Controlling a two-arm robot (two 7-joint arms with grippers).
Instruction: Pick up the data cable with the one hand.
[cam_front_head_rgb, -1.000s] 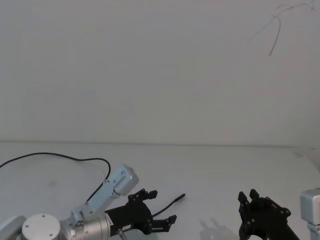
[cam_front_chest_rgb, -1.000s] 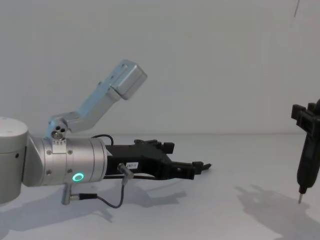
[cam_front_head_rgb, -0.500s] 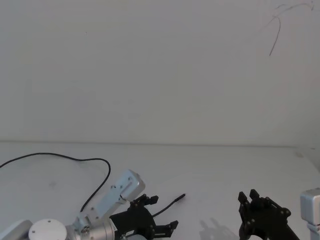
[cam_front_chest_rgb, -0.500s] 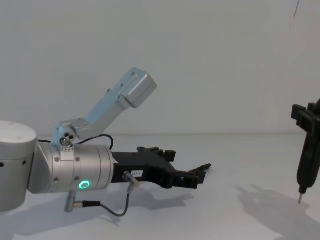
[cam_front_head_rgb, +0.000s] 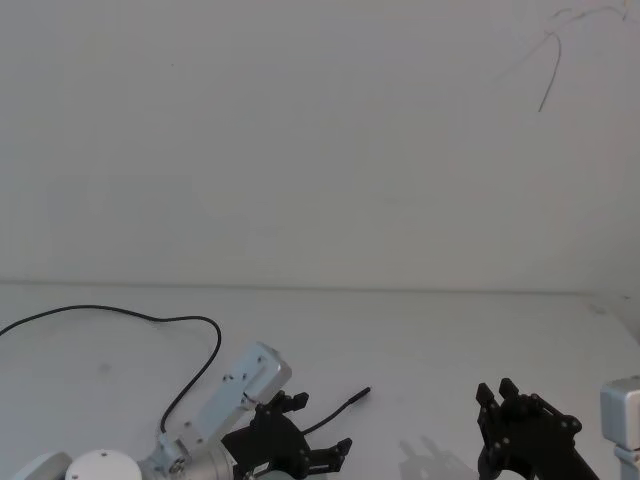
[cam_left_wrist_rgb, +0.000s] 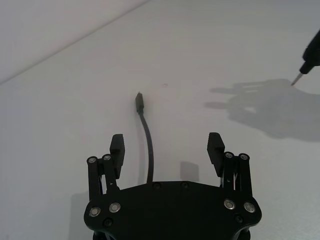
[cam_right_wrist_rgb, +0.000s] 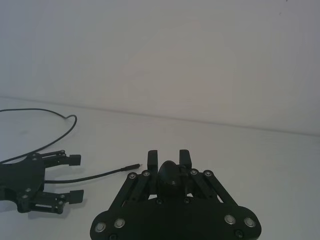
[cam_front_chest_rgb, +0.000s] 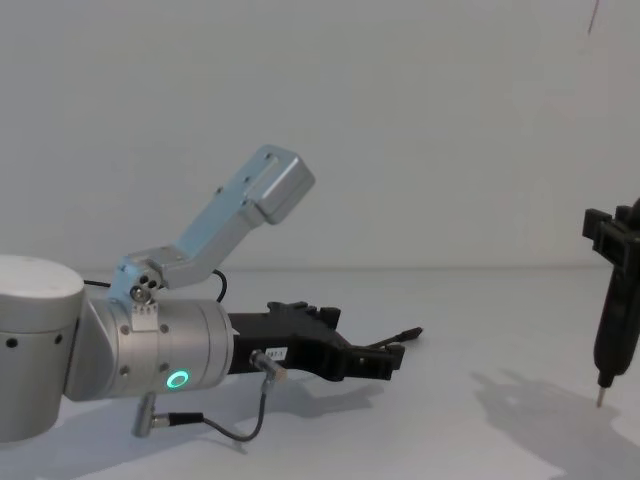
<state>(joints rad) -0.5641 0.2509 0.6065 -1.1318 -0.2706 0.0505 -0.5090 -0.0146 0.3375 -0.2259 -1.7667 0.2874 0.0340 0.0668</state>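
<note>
The data cable (cam_left_wrist_rgb: 148, 145) vanishes beneath the left claw (cam_left_wrist_rgb: 166, 142), and its far end runs off the head view's left edge. That view's bottom edge crops the right claw (cam_front_head_rgb: 497, 395).

- The data cable (cam_left_wrist_rgb: 148, 145) is a long, thin black cord. It lies flat on the white table (cam_left_wrist_rgb: 60, 110) in a loose bend. Its plug (cam_left_wrist_rgb: 139, 102) is small, black and a bit thicker.
- The left gripper (cam_left_wrist_rgb: 166, 140) is black, with two fingers (cam_left_wrist_rgb: 116, 146) spread wide. It sits low over the cable, which runs between the fingers and touches neither.
</note>
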